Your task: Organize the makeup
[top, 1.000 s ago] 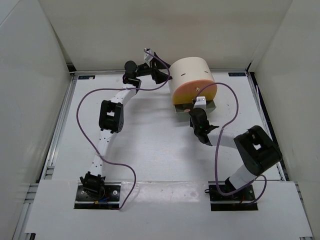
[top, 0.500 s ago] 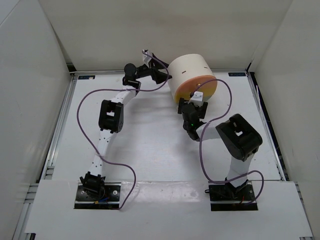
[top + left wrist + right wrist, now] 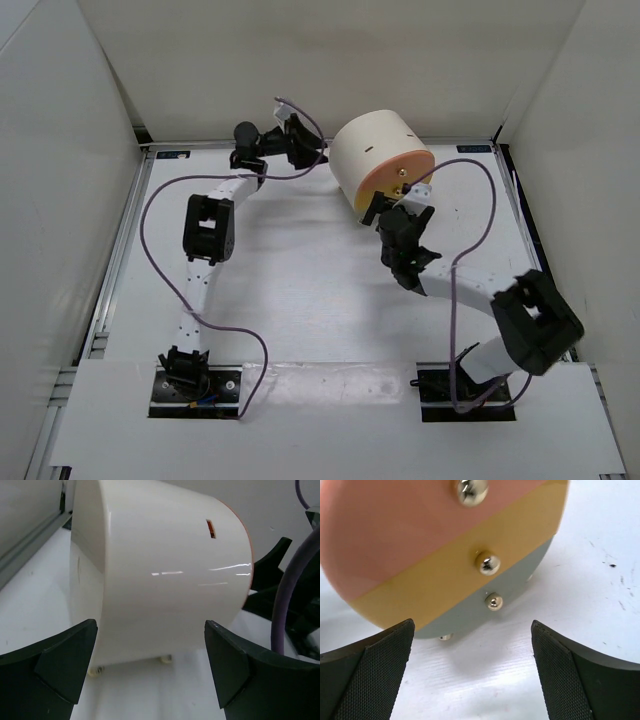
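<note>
No makeup shows in any view. The cream cylinder box (image 3: 372, 148) lies on its side at the back of the table, its round face towards the right arm. That face shows a pink front (image 3: 395, 530), a yellow front (image 3: 445, 572) and a grey front (image 3: 480, 611), each flush and with a gold knob. My right gripper (image 3: 397, 207) (image 3: 472, 675) stands open just in front of the grey front, touching nothing. My left gripper (image 3: 306, 152) (image 3: 150, 672) is open at the box's (image 3: 160, 575) curved back side, a short gap away.
White walls close in the table (image 3: 290, 280) on three sides, and a metal rail (image 3: 118, 250) runs along its left edge. A purple cable (image 3: 285, 600) from the right arm loops beside the box. The box rests on small feet (image 3: 165, 658).
The grey bottom drawer, pulled out a second ago, is now pushed flush. My right gripper has opened and drawn back from it. The left gripper and the box have shifted slightly left.
</note>
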